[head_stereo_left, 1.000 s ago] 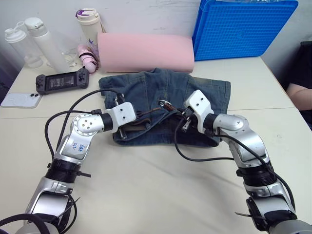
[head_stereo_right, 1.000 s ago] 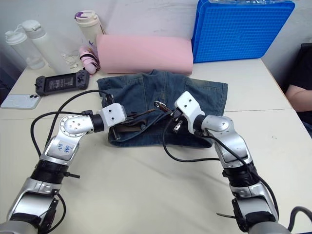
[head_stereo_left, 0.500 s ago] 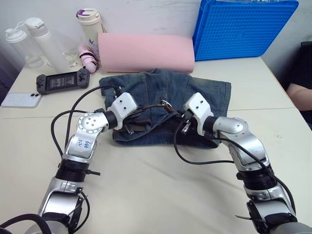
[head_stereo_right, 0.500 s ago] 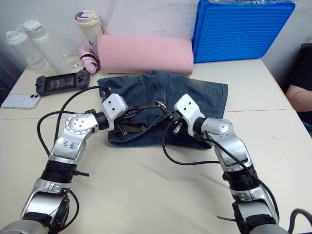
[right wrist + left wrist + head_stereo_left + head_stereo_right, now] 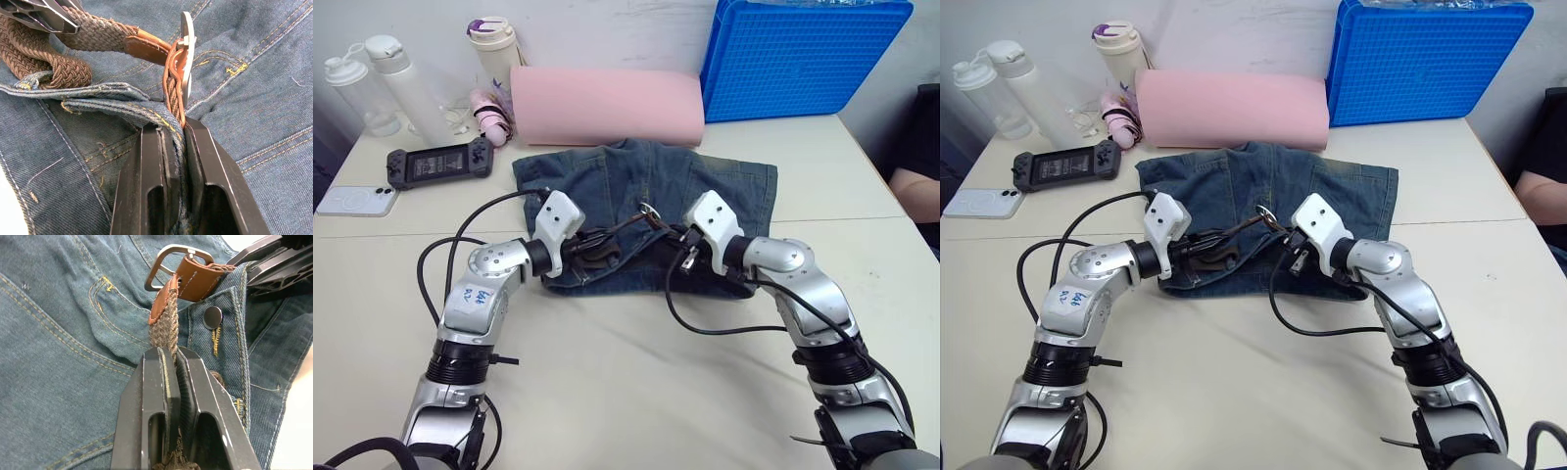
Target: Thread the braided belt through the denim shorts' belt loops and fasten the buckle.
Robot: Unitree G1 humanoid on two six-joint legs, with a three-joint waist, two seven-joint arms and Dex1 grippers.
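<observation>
The denim shorts [image 5: 1273, 201] lie near the table's [image 5: 1234, 392] far edge, just in front of the pink roll [image 5: 1230, 108]. Over their near hem, the left gripper [image 5: 1197, 242] and right gripper [image 5: 1285, 238] face each other, the braided belt [image 5: 1224, 238] and its buckle [image 5: 1266, 213] between them.

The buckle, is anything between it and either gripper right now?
Only the belt's free end. The left gripper is shut on the braided belt just behind its leather tip. The right gripper clamps the belt and a fold of the denim shorts right beside the buckle.
</observation>
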